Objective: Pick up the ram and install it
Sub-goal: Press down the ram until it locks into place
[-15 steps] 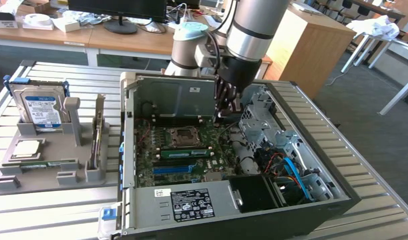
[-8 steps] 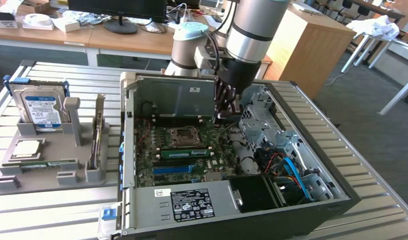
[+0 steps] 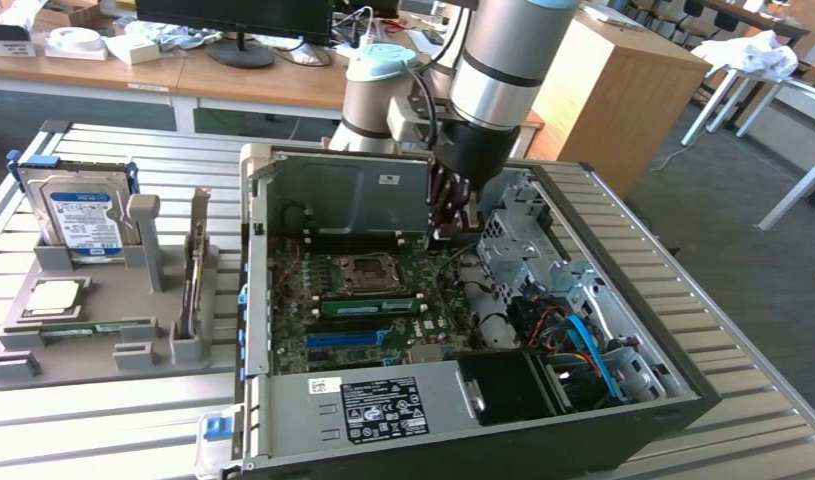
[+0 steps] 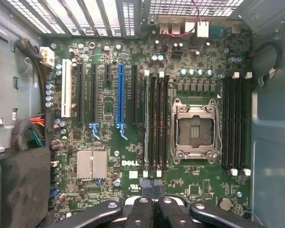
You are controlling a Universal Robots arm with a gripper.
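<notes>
Over the motherboard (image 4: 205, 176), the arm (image 3: 494, 70) hangs vertical, claw (image 4: 152, 186) closed.

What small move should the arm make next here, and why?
Probably lower the shut claw onto the ram stick to press it home: the stick stands slotted beside the socket, and the empty claw hangs above, near its end.

The black metal gripper (image 4: 151, 186) is cut off at its linkages by the wrist view's edge. Print on the black-and-white rectangular label (image 3: 384, 408) is too small to read.
</notes>
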